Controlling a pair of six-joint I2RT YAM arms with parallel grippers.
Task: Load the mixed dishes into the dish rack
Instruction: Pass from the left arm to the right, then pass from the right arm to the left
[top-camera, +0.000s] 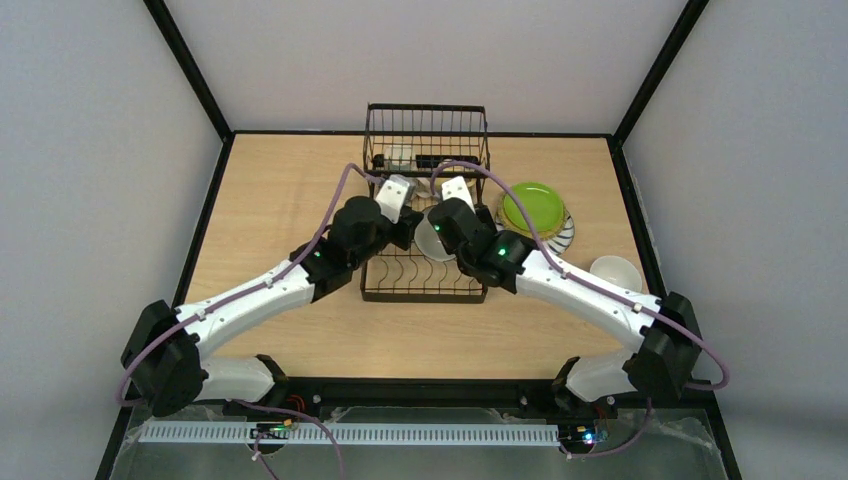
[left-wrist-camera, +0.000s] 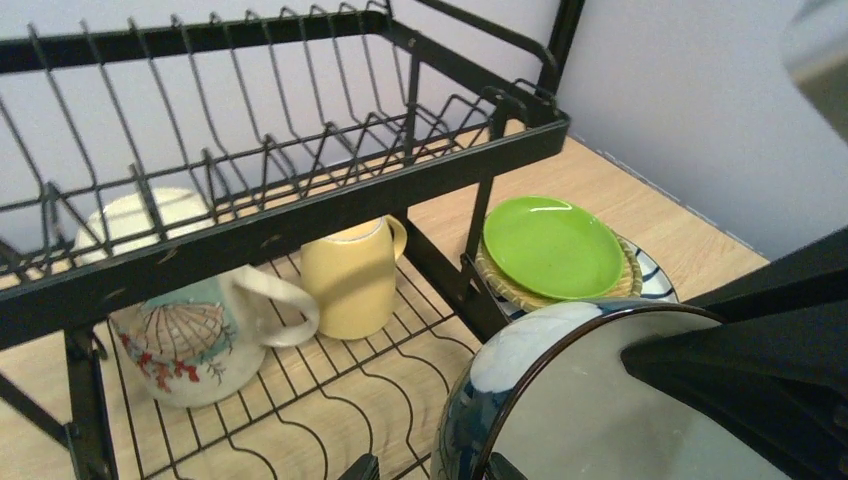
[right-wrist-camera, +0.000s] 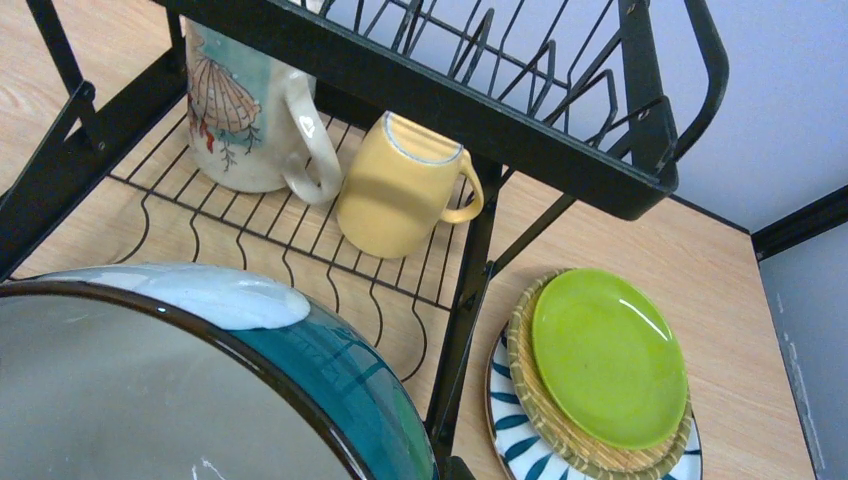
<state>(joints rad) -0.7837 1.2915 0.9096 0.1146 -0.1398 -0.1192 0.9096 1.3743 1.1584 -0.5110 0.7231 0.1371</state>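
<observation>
item: blue-patterned bowl (left-wrist-camera: 560, 400), raised over the lower deck of the dish rack (left-wrist-camera: 300, 215), toward its front, touching no wire that you can see; holder: right gripper (top-camera: 443, 232), its own fingers hidden in its wrist view, which the bowl's rim fills, but the left wrist view shows a black part of it set across the rim, so read it as clamped on the bowl; left gripper (top-camera: 412, 230): jaws apart, two tips just showing at the bottom of its view on either side of the bowl's wall, gripping nothing; already racked, lower deck: pale yellow mug (left-wrist-camera: 350, 275) and shell-print mug (left-wrist-camera: 190, 340), side by side, upright; upper tier: a pale round vessel (left-wrist-camera: 130, 220), kind unclear through the wires; not yet loaded: lime green plate (right-wrist-camera: 610, 355) on tan plate (right-wrist-camera: 525, 375) on striped-rim plate (right-wrist-camera: 510, 425), stacked on the table just right of the rack, and a cream mug (top-camera: 615, 272) well apart near the right arm; step in hand, as judged: seating the blue bowl, carried on the right side alone; next move calls for: you draw the left arm back clear, then lower the bowl onto bare wire in front of the yellow mug, under the upper beam, without knocking either neighbour.
</observation>
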